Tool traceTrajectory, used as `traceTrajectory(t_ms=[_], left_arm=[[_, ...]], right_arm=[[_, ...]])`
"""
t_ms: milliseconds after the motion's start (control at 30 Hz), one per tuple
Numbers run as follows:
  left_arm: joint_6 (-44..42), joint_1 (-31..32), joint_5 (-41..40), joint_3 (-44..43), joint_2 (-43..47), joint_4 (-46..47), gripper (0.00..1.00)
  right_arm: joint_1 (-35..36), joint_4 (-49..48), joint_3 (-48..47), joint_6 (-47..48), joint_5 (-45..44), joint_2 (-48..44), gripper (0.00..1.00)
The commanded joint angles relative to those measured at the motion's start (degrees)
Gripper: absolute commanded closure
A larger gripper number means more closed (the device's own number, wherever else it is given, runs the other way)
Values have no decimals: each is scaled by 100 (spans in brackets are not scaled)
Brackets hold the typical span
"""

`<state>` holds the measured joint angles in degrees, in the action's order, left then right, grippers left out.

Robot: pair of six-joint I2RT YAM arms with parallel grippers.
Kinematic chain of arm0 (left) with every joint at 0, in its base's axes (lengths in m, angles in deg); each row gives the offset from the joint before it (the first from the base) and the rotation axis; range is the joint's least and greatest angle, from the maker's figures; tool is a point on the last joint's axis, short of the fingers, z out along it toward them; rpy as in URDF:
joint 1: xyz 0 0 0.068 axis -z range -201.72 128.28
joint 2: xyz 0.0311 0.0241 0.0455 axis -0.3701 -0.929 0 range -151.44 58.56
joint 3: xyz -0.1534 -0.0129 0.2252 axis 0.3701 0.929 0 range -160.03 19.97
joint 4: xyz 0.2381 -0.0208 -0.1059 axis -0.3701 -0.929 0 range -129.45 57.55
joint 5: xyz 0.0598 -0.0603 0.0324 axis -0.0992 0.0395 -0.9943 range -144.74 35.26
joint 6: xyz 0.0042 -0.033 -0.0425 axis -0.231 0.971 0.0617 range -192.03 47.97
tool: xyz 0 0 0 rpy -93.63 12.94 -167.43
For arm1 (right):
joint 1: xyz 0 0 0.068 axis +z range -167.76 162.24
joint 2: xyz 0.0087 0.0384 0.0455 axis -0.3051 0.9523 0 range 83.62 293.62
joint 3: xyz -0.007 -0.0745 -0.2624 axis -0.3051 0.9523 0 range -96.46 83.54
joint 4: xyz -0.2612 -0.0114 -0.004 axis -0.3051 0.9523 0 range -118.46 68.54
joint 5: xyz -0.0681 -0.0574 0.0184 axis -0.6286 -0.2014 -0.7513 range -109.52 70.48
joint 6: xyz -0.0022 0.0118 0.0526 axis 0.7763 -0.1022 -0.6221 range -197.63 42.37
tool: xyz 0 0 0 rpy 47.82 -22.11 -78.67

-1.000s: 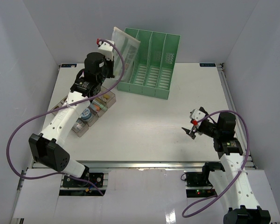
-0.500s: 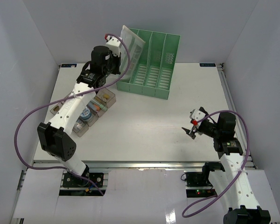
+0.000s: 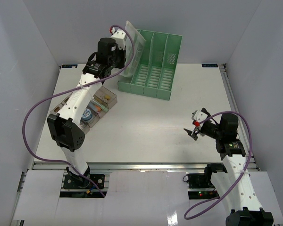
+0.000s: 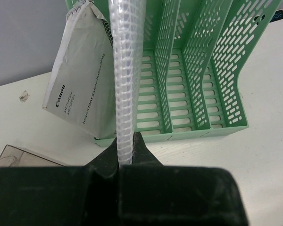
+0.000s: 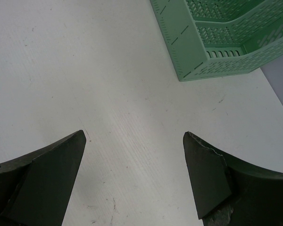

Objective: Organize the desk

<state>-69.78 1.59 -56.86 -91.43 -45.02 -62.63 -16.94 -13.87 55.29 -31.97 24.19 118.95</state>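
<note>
We had the left gripper (image 4: 126, 153) clamped on the edge of a white mesh pouch (image 4: 126, 70), green file rack (image 4: 193, 89) just ahead of it. Our right gripper (image 5: 134, 136) hung wide open, the desk (image 5: 85, 70) right below it.

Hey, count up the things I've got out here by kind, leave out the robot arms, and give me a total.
green file rack: 1
clear compartment box: 1
white mesh pouch: 1
Canon booklet: 1
Total: 4
</note>
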Motion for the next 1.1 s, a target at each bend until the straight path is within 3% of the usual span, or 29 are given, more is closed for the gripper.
traceTrajectory(t_ms=[0,733,1067], left_arm=[[93,-28,134,-474,420,92,100],[361,-28,203,-700,54,-340,100],[338,-20,588,-829,-240,-532,100]], right_arm=[[-12,-114,39,75,138,-11,10],[-13,-123,39,84,120,-9,10],[-12,-114,48,92,120,-18,10]])
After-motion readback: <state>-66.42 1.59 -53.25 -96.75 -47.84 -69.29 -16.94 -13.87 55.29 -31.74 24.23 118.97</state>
